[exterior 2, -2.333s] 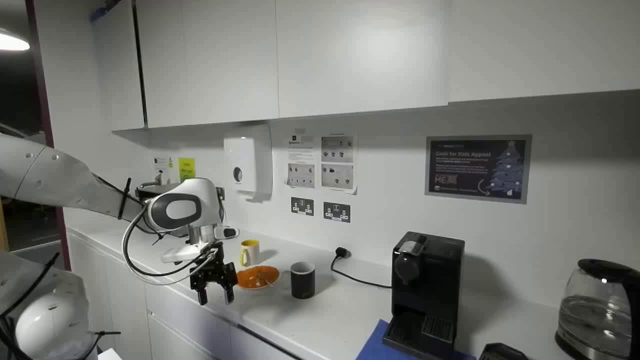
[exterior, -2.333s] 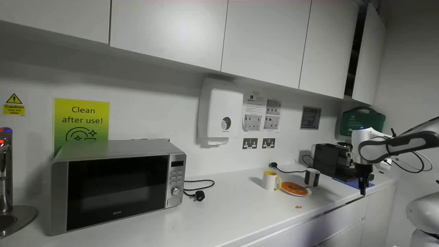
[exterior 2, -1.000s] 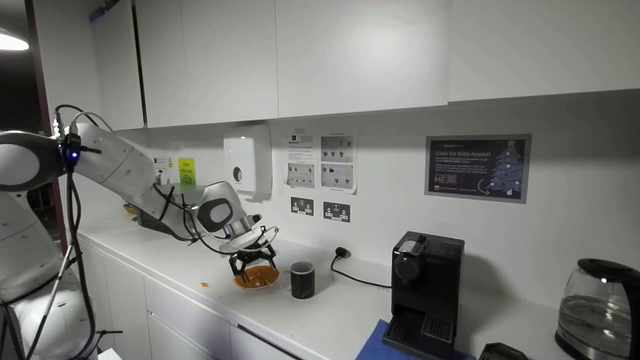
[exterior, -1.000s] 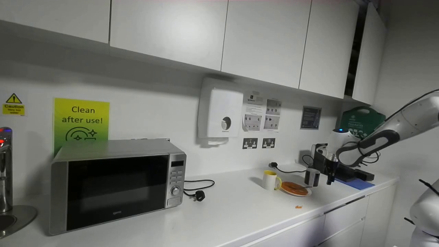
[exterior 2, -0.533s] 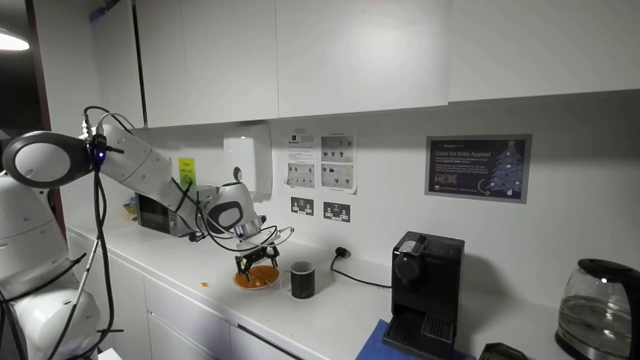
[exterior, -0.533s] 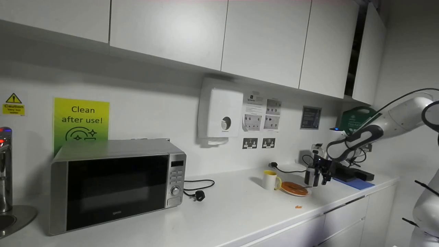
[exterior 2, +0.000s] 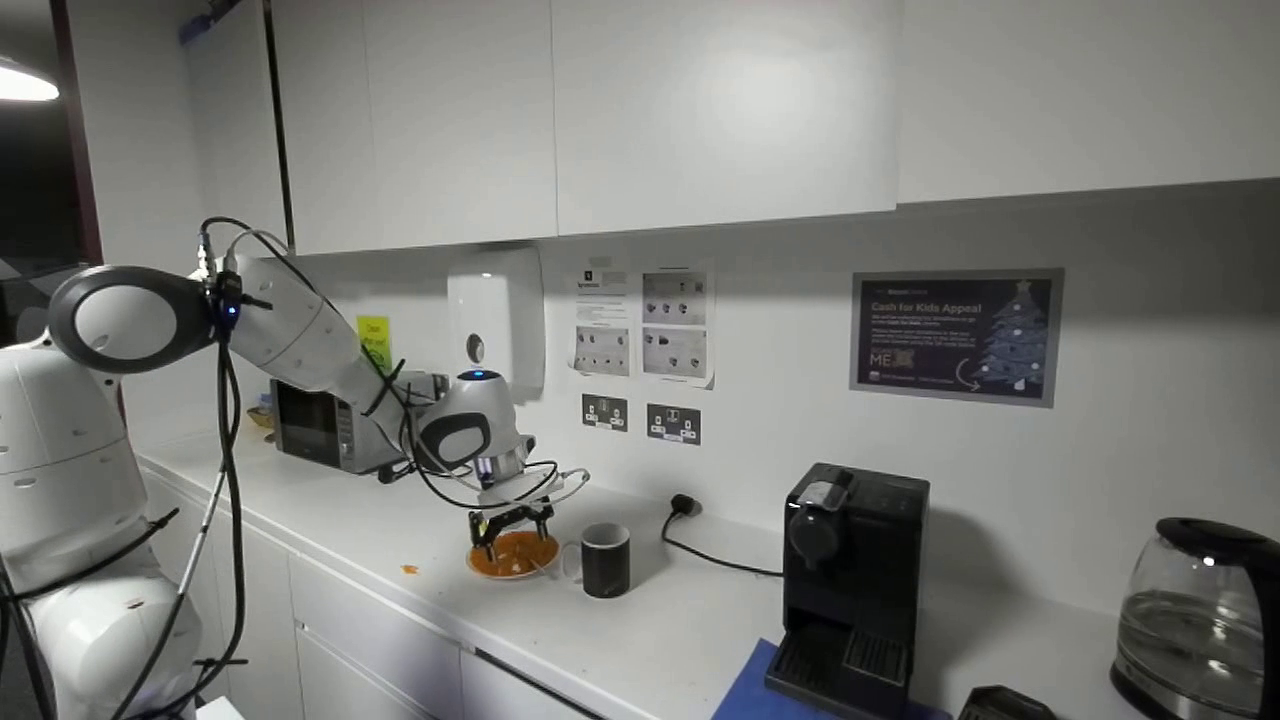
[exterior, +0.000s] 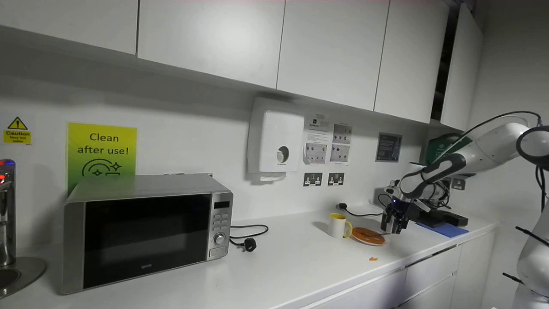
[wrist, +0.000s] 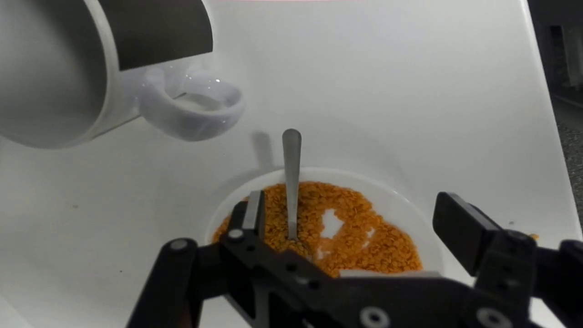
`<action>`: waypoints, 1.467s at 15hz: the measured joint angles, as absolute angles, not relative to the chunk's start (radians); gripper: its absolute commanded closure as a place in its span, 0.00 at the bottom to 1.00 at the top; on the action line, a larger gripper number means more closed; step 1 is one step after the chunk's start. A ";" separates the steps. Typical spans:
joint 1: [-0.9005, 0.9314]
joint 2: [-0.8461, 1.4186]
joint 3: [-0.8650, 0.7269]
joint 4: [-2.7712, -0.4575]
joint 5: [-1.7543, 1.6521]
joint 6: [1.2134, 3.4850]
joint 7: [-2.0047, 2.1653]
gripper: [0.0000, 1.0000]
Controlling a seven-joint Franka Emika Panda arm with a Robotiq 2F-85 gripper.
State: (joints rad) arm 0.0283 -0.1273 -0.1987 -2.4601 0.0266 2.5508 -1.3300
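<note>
Fingers of the gripper stand spread wide in the wrist view; one overlaps the plate at its 10 o'clock, while the other lies outside the rim toward 2 o'clock. Neither one touches the plate or its contents.

Counter: white, running along the wall. Arm: white, entering an exterior view from 9 o'clock and ending over the plate. Microwave: silver with a dark door, well apart from the gripper, at 9 o'clock from it in an exterior view. Coffee machine: black, at about 3 o'clock from the gripper in an exterior view.

Plate: white and round, resting on the counter below the gripper. Dark mug: upright, just beside the plate at 3 o'clock in an exterior view; in the wrist view it lies between 10 and 11 o'clock from the plate, its white handle pointing toward 4 o'clock. Yellow-handled mug: upright, near 10 o'clock from the plate in an exterior view.

Spoon: metal, between the fingers in the wrist view, its lower end in the orange grains, its handle crossing the rim between 11 and 12 o'clock. Orange grains: spread over much of the plate, with bare white patches showing through.
</note>
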 measured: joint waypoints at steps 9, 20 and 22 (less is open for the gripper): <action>-0.002 0.001 -0.163 -2.378 0.017 2.548 -1.333 0.00; -0.037 0.027 -0.140 -2.362 -0.066 2.548 -1.401 0.00; -0.040 0.030 -0.139 -2.360 -0.100 2.548 -1.405 0.00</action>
State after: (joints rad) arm -0.0397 0.0302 -0.1394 -2.3595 -0.1004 2.5484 -1.4048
